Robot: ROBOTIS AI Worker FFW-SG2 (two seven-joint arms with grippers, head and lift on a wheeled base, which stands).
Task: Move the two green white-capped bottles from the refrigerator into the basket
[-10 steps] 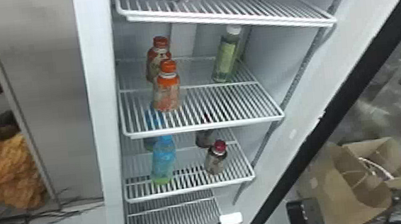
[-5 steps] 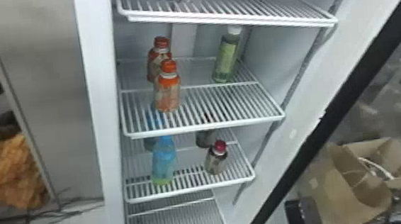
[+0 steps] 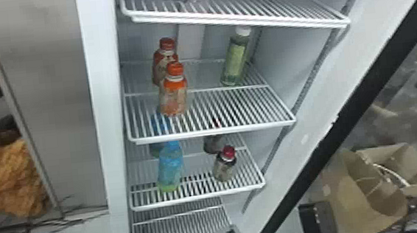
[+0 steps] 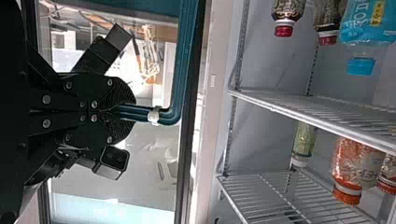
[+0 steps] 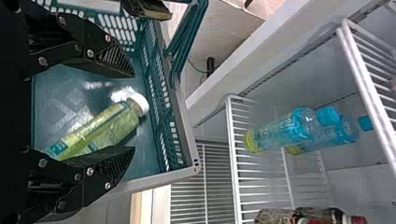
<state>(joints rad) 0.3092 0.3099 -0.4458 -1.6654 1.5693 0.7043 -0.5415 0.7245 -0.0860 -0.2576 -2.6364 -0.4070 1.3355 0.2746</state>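
With the basket handle [image 4: 179, 65] pinched by the left gripper [image 4: 130, 112], the upright green bottle [image 3: 235, 60] should be reached for, up-forward of the wide-open right gripper [image 5: 134, 112].

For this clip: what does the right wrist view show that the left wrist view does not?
Right wrist view: one green white-capped bottle lying in the basket, beyond the open right gripper.

Left wrist view: the other green bottle, upright on a refrigerator shelf.

Both: the basket, whose handle the left gripper clamps, plus blue bottle and dark red-capped bottles in the refrigerator.
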